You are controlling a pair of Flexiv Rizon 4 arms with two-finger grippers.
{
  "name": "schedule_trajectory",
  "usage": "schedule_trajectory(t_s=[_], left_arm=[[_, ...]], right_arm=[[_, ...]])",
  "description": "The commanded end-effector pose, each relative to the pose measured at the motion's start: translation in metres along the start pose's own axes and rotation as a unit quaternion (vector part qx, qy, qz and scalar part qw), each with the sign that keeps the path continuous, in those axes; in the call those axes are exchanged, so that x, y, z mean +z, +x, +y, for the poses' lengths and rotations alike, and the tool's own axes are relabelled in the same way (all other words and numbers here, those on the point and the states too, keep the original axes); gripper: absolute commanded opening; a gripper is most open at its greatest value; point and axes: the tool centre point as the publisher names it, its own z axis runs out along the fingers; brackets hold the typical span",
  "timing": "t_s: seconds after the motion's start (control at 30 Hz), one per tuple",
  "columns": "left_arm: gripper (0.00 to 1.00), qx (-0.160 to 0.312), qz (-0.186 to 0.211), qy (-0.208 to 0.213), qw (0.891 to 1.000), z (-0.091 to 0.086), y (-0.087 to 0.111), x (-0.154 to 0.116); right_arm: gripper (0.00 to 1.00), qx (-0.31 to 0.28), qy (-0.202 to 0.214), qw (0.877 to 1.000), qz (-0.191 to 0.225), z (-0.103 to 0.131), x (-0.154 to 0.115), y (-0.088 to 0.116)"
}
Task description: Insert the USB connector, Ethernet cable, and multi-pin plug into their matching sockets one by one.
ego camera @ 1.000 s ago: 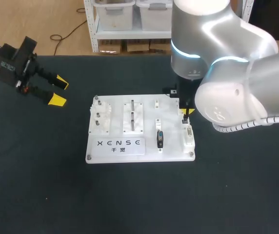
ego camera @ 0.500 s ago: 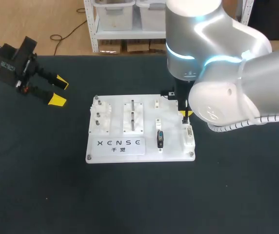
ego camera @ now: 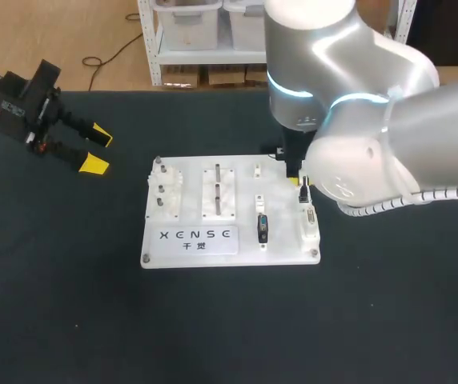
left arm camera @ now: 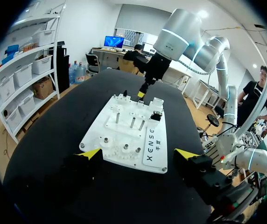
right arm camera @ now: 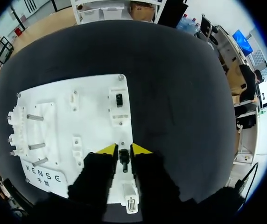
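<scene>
White board sitting mid-table. Right gripper releasing small black plug between slightly open tips, at end of board's right-edge socket strip. Left gripper hanging wide open, empty, well apart. Leaving this plug in place on the board.

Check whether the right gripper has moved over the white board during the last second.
Yes. Releasing the black plug, the right gripper shifted slightly left toward the white board's middle.
</scene>
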Motion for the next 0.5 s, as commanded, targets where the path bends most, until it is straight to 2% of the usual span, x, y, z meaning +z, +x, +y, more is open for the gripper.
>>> schedule_trajectory(t_s=[0.03,0.27,0.5], left_arm=[[1.0,0.001,-0.001,-0.001,1.0,0.0,0.001,0.0],[1.0,0.001,-0.001,-0.001,1.0,0.0,0.001,0.0],[1.0,0.001,-0.001,-0.001,1.0,0.0,0.001,0.0]], right_arm=[[1.0,-0.007,-0.003,0.999,-0.033,0.0,-0.015,0.006],[1.0,-0.021,-0.016,0.999,-0.044,0.02,-0.036,0.014],[1.0,-0.042,-0.025,0.999,-0.016,0.043,-0.034,0.037]])
